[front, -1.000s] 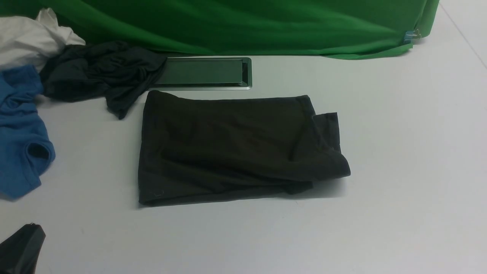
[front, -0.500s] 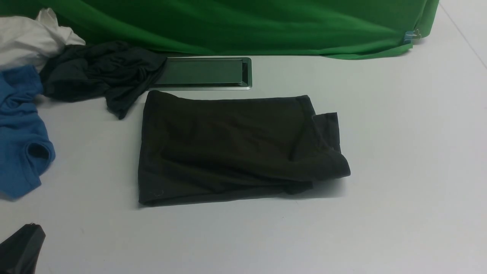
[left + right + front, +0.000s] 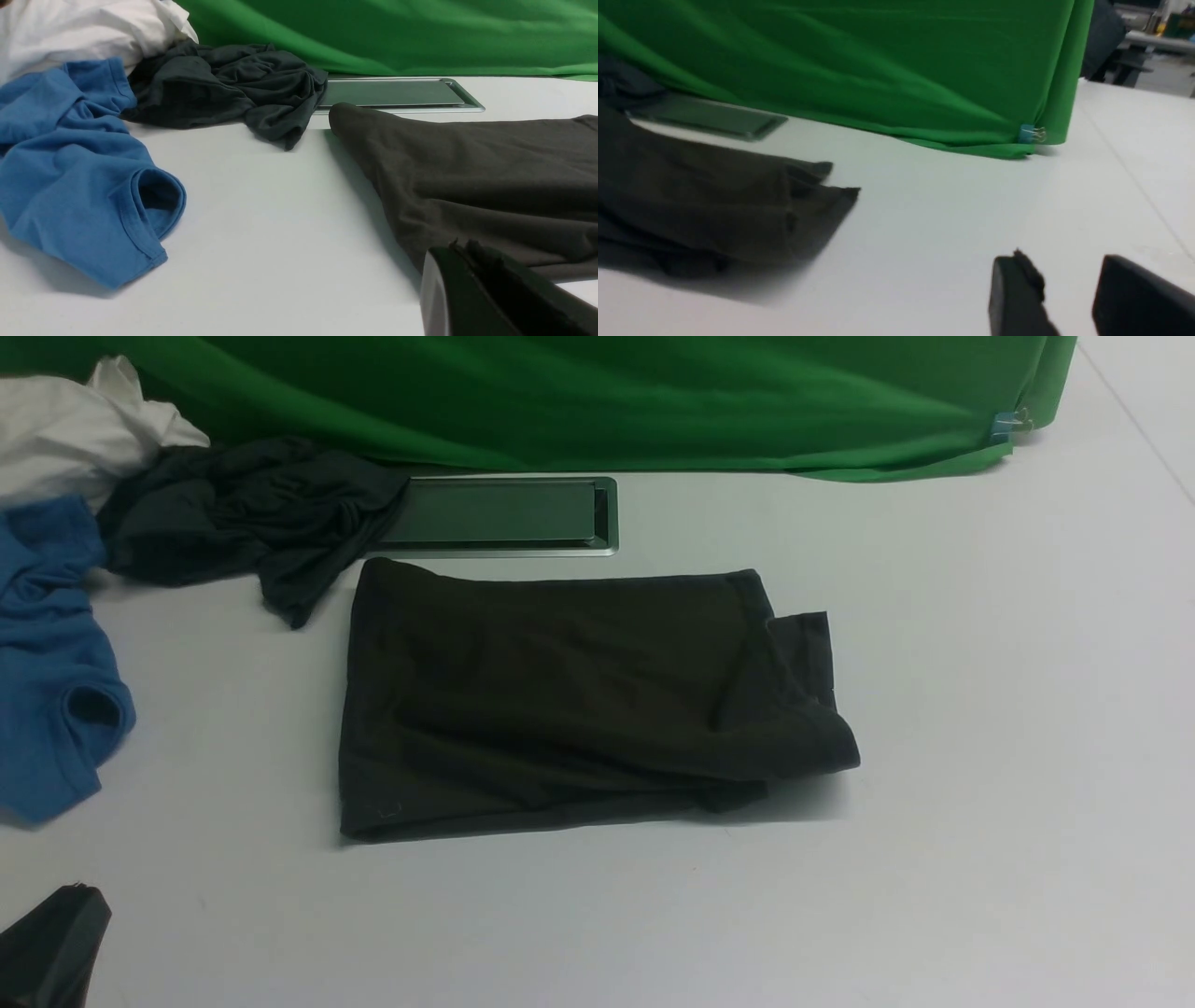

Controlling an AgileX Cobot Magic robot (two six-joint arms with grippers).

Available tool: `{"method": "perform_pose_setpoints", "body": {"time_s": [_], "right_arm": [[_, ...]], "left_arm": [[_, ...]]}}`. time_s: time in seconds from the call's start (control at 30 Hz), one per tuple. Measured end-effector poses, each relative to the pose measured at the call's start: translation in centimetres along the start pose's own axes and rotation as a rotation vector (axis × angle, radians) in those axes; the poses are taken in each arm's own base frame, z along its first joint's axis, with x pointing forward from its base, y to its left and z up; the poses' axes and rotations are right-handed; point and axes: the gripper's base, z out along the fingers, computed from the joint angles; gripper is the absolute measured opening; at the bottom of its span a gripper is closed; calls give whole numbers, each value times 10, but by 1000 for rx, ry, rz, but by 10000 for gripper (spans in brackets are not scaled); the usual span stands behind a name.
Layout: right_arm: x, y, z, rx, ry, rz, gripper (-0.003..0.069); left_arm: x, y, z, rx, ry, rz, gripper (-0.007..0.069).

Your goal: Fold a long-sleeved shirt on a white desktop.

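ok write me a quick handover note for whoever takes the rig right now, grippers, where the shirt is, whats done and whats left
Left gripper: at the near left of the desk, fingers together, holding nothing, off to the left of the shirt.
Right gripper: open, empty, over bare desk to the right of the shirt.
The large dark olive-black long-sleeved shirt lies folded into a compact rectangle mid-desk on the smooth white desktop, just in front of the grey metal hatch.
Done: sleeves and body are folded in.
Left: the right end is untidy, with a flap sticking out; tidy it if a neater fold is wanted.
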Motion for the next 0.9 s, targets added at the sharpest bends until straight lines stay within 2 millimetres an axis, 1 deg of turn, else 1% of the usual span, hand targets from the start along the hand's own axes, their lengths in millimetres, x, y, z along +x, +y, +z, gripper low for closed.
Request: {"method": "perform_pose_setpoints", "body": {"time_s": [0.17, 0.9], "right_arm": [[4, 0, 0, 0, 43, -47, 239], [5, 0, 0, 2, 50, -60, 242]], "left_arm": [[0, 0, 0, 0, 0, 0, 20], [0, 0, 0, 0, 0, 0, 20]]}}
